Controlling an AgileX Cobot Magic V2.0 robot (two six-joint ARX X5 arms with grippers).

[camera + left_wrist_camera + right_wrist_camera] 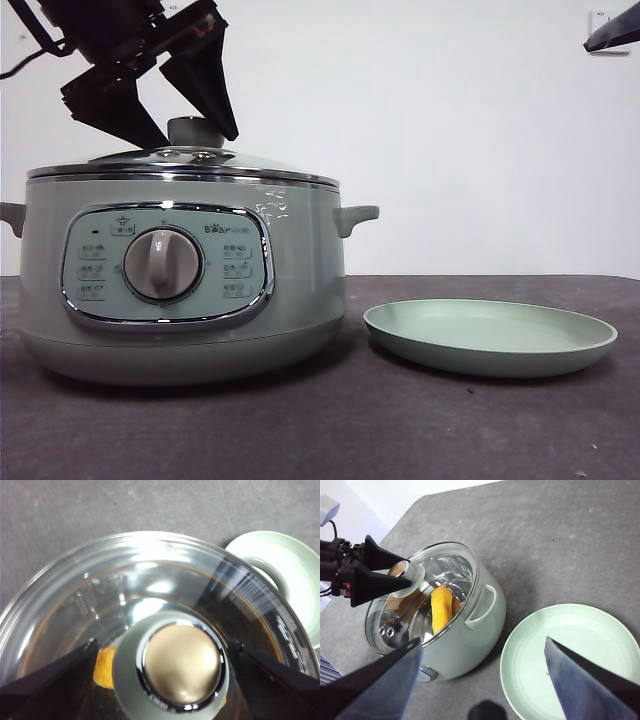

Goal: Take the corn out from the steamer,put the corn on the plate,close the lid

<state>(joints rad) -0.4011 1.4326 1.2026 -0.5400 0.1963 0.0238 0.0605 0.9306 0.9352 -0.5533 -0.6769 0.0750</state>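
You see a dark grey table (400,430) before a plain white wall (450,120), and on it one steamer (180,290) at the left and one empty plate (490,337) at the lower right. One lid (200,160) sits on the steamer, and one corn (441,607) lies inside under the glass. Your left gripper (188,122), upper left, stands open around the knob (195,130); the right gripper (480,680) hangs open above, away from the steamer.

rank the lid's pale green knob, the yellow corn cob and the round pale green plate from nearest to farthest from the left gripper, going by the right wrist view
1. Lid's pale green knob: between the left gripper's open jaws.
2. Yellow corn cob: under the glass, inside the sage-green steamer.
3. Round pale green plate: on the table beside the steamer.
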